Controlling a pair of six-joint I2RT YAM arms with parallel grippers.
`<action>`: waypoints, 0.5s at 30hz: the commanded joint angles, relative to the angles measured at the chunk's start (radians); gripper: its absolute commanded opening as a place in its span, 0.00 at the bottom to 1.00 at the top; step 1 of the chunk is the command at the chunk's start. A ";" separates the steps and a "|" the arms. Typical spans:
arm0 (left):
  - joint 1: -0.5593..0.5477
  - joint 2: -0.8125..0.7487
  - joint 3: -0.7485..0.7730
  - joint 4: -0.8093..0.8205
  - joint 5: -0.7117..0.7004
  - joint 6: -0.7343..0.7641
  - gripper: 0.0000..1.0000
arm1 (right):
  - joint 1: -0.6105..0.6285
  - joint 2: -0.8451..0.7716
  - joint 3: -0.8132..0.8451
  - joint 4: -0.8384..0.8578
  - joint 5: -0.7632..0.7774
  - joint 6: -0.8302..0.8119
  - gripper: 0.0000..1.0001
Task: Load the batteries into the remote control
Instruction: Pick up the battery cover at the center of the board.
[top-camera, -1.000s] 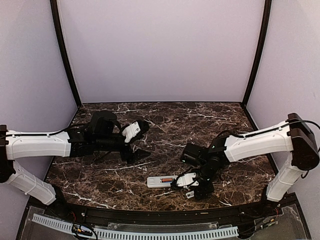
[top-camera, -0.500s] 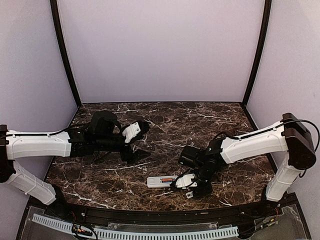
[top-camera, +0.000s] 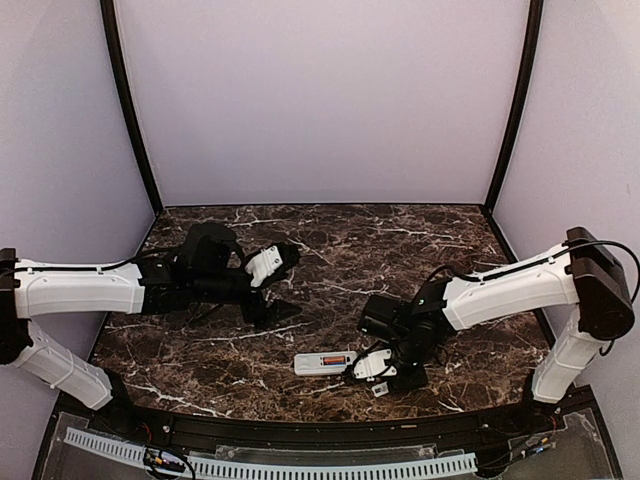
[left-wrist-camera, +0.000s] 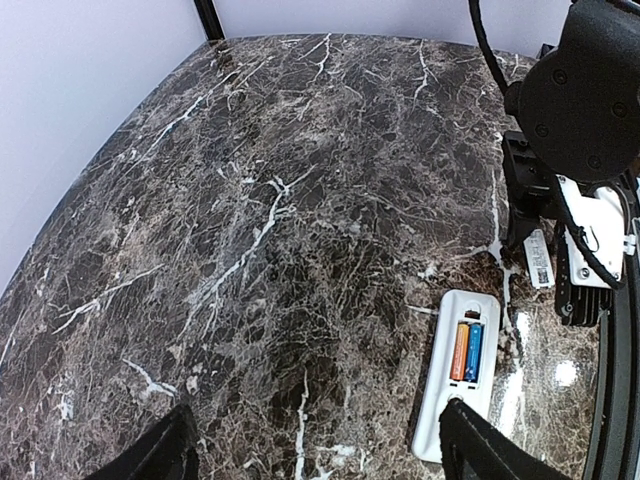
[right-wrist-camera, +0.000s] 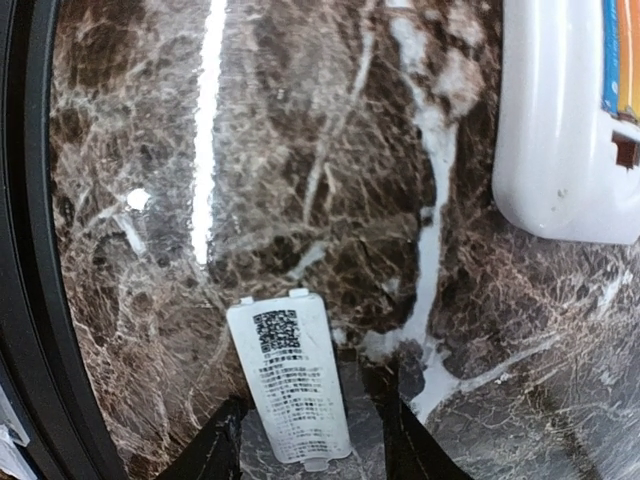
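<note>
A: What is hidden or cut short?

B: In the right wrist view the small flat white rectangular plastic remote control (right-wrist-camera: 560, 120) runs off the frame edge. It lies ahead of the right claw (right-wrist-camera: 312, 432) and off to one side. Its open bay faces up, and the other face is hidden against the dark marble-patterned bench (left-wrist-camera: 250, 200).

A: And the batteries?

B: The short orange cylinder battery (left-wrist-camera: 459, 351) and the short blue cylinder battery (left-wrist-camera: 473, 352) lie side by side in that bay.

A: What has the right claw got?

B: Nothing gripped. It stands part open, its fingers (right-wrist-camera: 222, 440) astride a loose flat white plastic cover piece (right-wrist-camera: 288, 370) on the bench. Whether a finger touches the piece I cannot tell.

A: The left claw (left-wrist-camera: 320, 455)?

B: Wide open, holding nothing. The remote lies ahead of it, well apart.

A: Any writing?

B: A square code and lines of print on the cover's label, too small to read.
</note>
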 joint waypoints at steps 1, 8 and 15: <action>0.006 0.000 0.001 -0.010 0.002 0.012 0.82 | 0.030 0.022 -0.022 -0.034 -0.026 0.011 0.40; 0.007 0.002 0.001 -0.010 0.002 0.012 0.82 | 0.038 0.016 -0.017 -0.042 -0.035 0.014 0.24; 0.006 0.002 0.001 -0.012 0.002 0.012 0.82 | 0.039 0.005 0.000 -0.043 -0.037 0.024 0.18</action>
